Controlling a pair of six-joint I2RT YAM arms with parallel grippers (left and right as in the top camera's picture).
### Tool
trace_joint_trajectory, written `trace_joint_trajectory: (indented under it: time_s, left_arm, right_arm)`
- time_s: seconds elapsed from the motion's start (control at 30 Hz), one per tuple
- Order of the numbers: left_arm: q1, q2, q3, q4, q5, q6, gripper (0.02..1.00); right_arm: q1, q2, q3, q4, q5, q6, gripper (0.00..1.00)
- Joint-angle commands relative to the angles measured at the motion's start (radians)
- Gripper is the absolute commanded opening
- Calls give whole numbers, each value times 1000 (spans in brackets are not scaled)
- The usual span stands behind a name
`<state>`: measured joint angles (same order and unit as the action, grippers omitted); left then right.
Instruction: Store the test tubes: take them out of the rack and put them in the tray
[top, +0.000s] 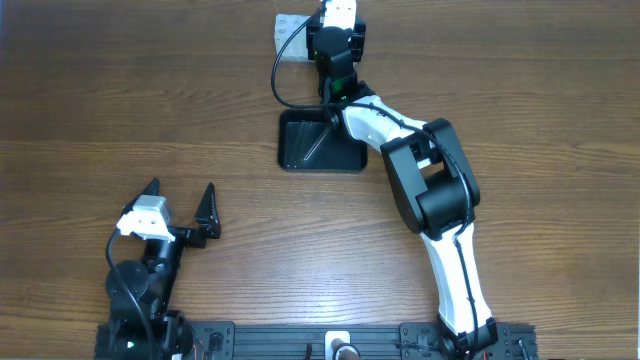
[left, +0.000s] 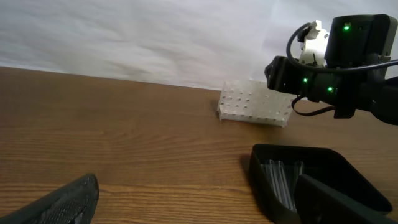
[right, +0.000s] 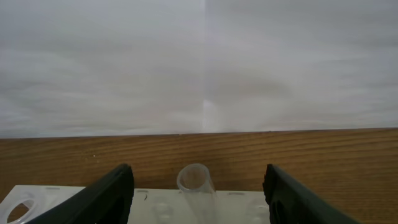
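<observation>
The clear plastic rack (top: 290, 28) stands at the table's far edge, and my right gripper (right: 198, 171) is over it. Its fingers (right: 112, 193) are open, one on each side of an upright clear test tube (right: 196, 183) in the rack (right: 37, 202), with a gap on both sides. The black tray (top: 345, 158) lies just in front of the rack and holds several clear tubes (left: 280, 180). My left gripper (top: 181, 192) sits open and empty near the front left, far from the rack (left: 255, 102) and the tray (left: 323, 162).
A white wall rises right behind the rack. Bare wooden table spreads to the left and right of the tray. The right arm (top: 430, 180) stretches across the table to the right of the tray.
</observation>
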<state>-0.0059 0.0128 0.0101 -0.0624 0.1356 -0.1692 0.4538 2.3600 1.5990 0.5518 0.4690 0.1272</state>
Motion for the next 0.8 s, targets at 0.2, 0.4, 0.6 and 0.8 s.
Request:
trace_joint_trajectory:
  time_s: [0.2,0.4,0.6,0.8]
  left_arm:
    - [5,-6,-4,-2,9,-6,1000]
    - [5,-6,-4,-2,10,-6,1000]
    - [5,-6,-4,-2,10,-6,998]
    - [5,-6,-4,-2,9,-6,1000]
  right_arm:
    - [-5,41,45,16,-16,-12,669]
    - [-6,60,77,13,-12,-17,592]
    - [-10,63,77,12,-12,-17,527]
    - [-14,64,77,8,-12,-17,441]
